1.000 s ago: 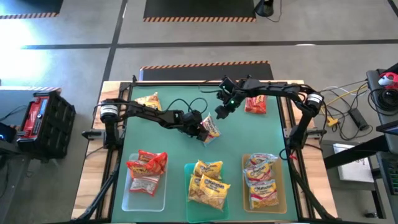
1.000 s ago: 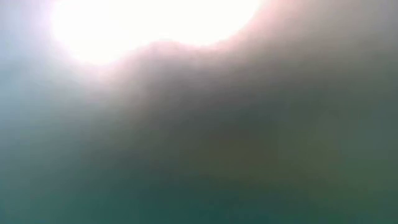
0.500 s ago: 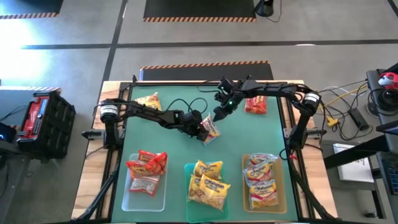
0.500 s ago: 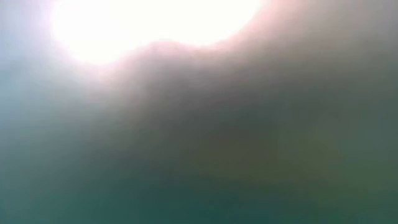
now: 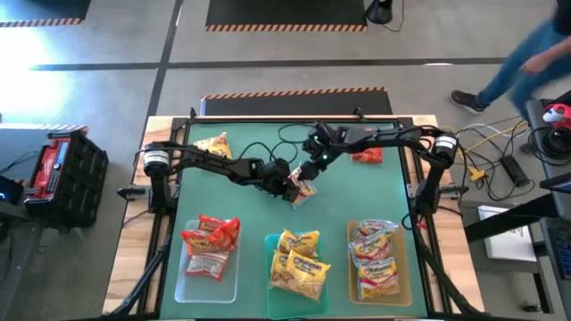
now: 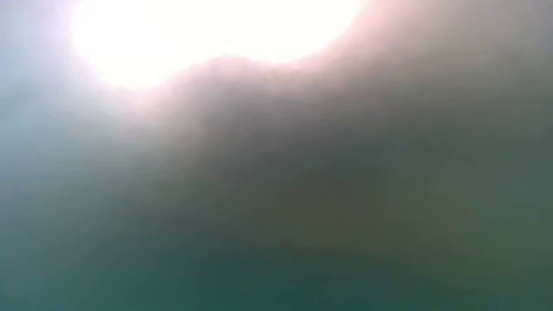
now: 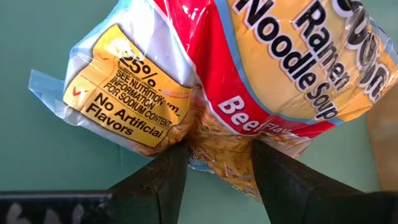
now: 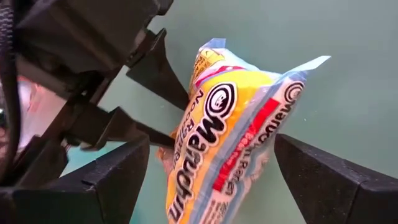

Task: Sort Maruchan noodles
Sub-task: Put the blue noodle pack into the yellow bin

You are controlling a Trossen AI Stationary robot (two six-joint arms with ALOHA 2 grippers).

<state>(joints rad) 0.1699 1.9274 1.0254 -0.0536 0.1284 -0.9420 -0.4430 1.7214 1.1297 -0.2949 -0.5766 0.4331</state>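
Observation:
A yellow-orange Maruchan noodle packet (image 5: 305, 186) with a red-and-white label stands tilted at the table's middle, with my left gripper (image 5: 291, 184) shut on it. My right gripper (image 5: 311, 169) is open just beyond it; in the right wrist view its fingers (image 8: 99, 180) stand wide on either side of the packet (image 8: 230, 130), and I cannot tell if they touch it. A yellow packet (image 5: 212, 144) lies flat at the far left and a red one (image 5: 367, 154) at the far right. The low view shows only blur. My left gripper pinches the packet's long side below the red "Beef" band (image 7: 217, 146) between its two fingers (image 7: 166, 177). The fingers come from the table's left, slanting down. The packet stands out beyond the fingertips, tilted; whether its far end rests on the mat does not show.
Three trays line the near edge: a clear one (image 5: 185, 283) with red packets, a teal one (image 5: 270, 299) with yellow packets, an amber one (image 5: 353, 290) with yellow-orange packets. A person (image 5: 526, 58) passes beyond the table's far right corner.
My right gripper has gone toward the table's left and near edge, down to the packet that my left gripper keeps still. A person has come into view at the far right.

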